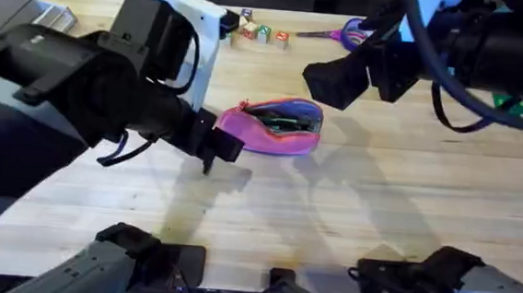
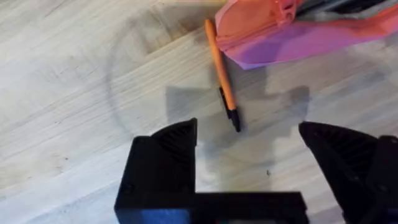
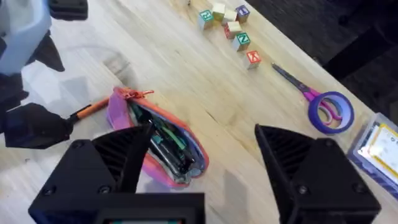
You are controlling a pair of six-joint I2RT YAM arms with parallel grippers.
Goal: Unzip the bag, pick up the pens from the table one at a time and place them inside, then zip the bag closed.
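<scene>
Pink bag (image 1: 277, 126) lies unzipped mid-table (image 1: 376, 219) (pens visible inside). Orange pen (image 2: 221, 73) on the wood, touching the bag's end. Left gripper (image 2: 249, 146) hovers above it, fingers wide, empty; right gripper (image 3: 199, 155) wide beyond the bag.

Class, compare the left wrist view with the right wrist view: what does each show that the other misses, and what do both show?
Left wrist only: the orange pen's whole length down to its dark tip, lying on the table with its top end against the bag, and the open left pincer above it.

Right wrist only: the purple scissors, the letter blocks, and the open right pincer.

Both: the pink bag, the orange pen, the wooden table.
</scene>
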